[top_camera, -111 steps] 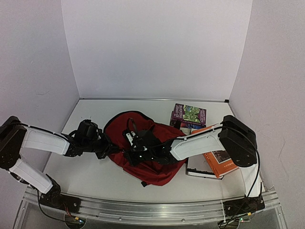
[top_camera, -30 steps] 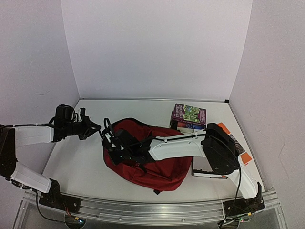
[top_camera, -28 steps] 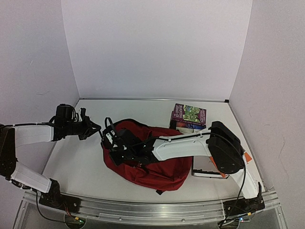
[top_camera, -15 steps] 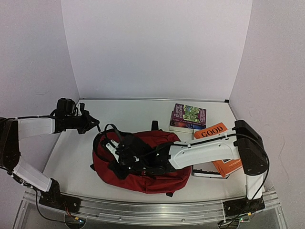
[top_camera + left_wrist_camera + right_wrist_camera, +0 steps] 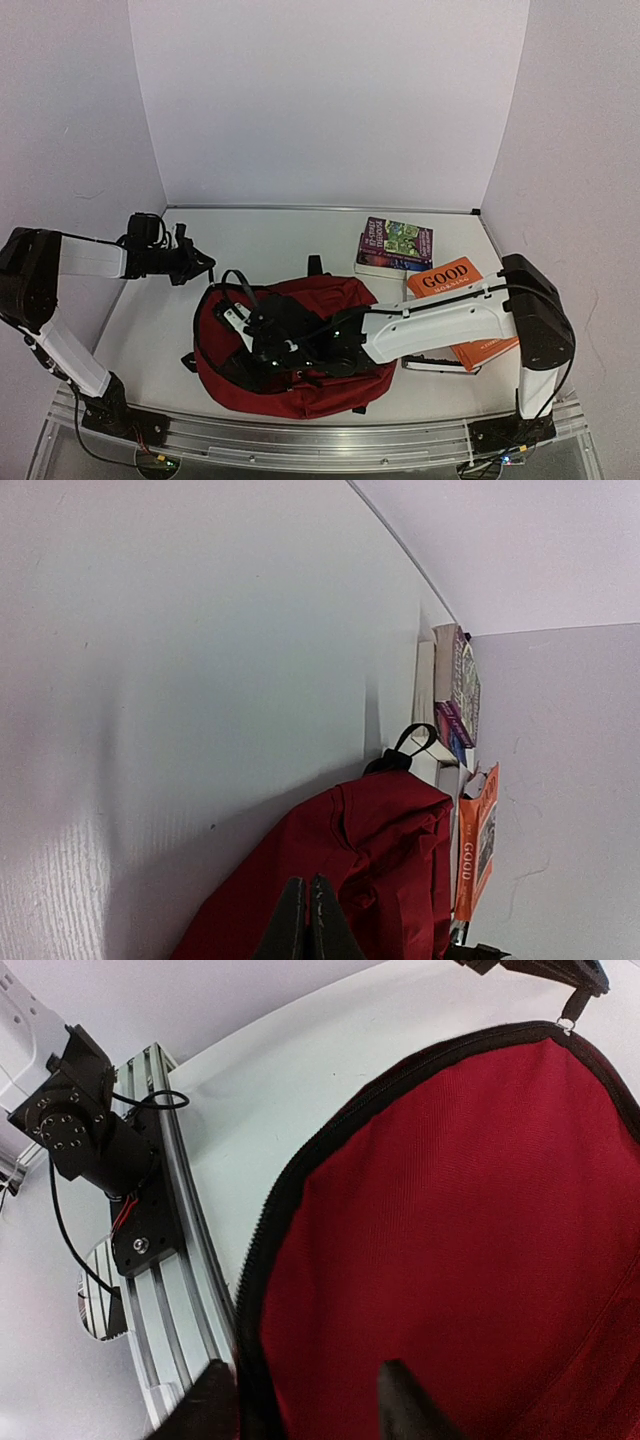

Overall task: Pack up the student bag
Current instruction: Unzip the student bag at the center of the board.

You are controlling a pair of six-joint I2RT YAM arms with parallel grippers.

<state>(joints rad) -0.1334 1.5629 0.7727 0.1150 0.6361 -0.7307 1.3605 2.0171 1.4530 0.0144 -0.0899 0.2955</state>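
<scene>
Student bag: the dark-red student bag (image 5: 310,395) lies flat on the surface (image 5: 280,235), close to the front edge and a little left of its middle. Its black handle (image 5: 315,265) points toward the back edge.
Zip: in the right wrist view a black zip (image 5: 290,1185) curves round the red panel, with a small metal pull (image 5: 572,1008) at its far end.
Right gripper: the right gripper (image 5: 305,1410) hangs low over the left part of the bag, near the front edge. Its fingers (image 5: 410,1405) stand apart, about half spread, with the zip line and red cloth below the gap. Nothing is clamped between them. Whether the tips touch the cloth cannot be told.
Right arm: it reaches from the front-right corner leftward across the bag.
Left gripper: the left gripper (image 5: 203,266) is by the left edge of the surface, toward the back-left corner and joined to the bag by the zip's pull tab. Its fingers are pressed together on the black pull tab.
Book stack: a stack of books (image 5: 395,245) sits near the back-right corner.
Orange book: an orange book (image 5: 450,280) with "GOOD" on its cover lies by the right edge, in front of the stack. It rests partly on a pale flat item (image 5: 425,358) whose kind cannot be told.
Rail: an aluminium rail (image 5: 160,1260) runs along the front edge, with the left arm's base (image 5: 85,1125) on it.
</scene>
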